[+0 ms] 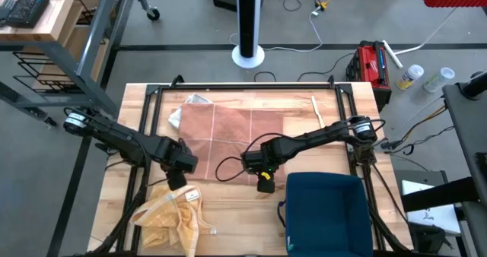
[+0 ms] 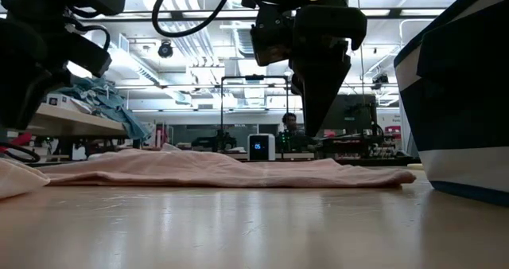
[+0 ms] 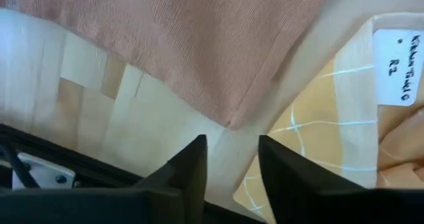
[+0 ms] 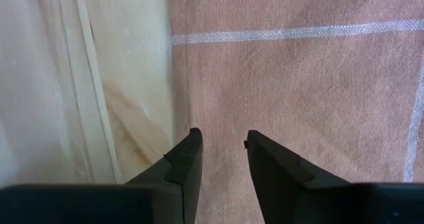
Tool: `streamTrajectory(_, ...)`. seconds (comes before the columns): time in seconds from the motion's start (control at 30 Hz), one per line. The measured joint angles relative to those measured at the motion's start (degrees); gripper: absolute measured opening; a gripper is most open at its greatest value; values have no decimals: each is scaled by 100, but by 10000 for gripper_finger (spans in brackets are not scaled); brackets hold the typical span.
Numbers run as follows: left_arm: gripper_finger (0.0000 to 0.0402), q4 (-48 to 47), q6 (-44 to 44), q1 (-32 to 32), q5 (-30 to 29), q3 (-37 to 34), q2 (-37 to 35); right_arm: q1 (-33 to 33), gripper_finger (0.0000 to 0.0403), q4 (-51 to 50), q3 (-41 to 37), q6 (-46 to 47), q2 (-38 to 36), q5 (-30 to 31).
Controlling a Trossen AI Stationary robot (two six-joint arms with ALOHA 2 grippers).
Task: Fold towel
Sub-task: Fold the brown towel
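Observation:
A salmon-pink towel with thin white lines lies spread flat on the wooden table. My left gripper hangs open just off the towel's near left corner, fingers pointing down, with nothing between them. My right gripper is open too and hangs over the towel's near right part, close to its edge. In the low view its fingers end clear above the cloth.
A crumpled yellow checked towel with a white label lies near my left gripper at the table's near left. A dark blue bin stands at the near right. A thin wooden stick lies at the far right.

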Motion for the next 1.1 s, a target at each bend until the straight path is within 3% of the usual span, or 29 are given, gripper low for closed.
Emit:
streamTrajectory(0.17,166,269,66,2,-107,-14,0,-9,98,0,0,-49,0,309)
streamTrajectory(0.27,173,707,114,4,-684,-87,0,-48,88,11,0,176,0,707)
streamTrajectory(0.4,168,1260,108,69,-1547,-293,0,-138,70,288,-11,642,44,741)
streamTrajectory(0.77,132,2552,-158,262,-1326,-1382,-2,-149,6,389,-26,588,656,702)
streamTrajectory(1.0,110,2896,-1409,264,-1871,-1546,-2,-178,1,372,-37,-184,811,702)
streamTrajectory(1.1,105,3215,-1364,257,-1907,-1548,-2,-248,1,323,-35,-336,813,498)
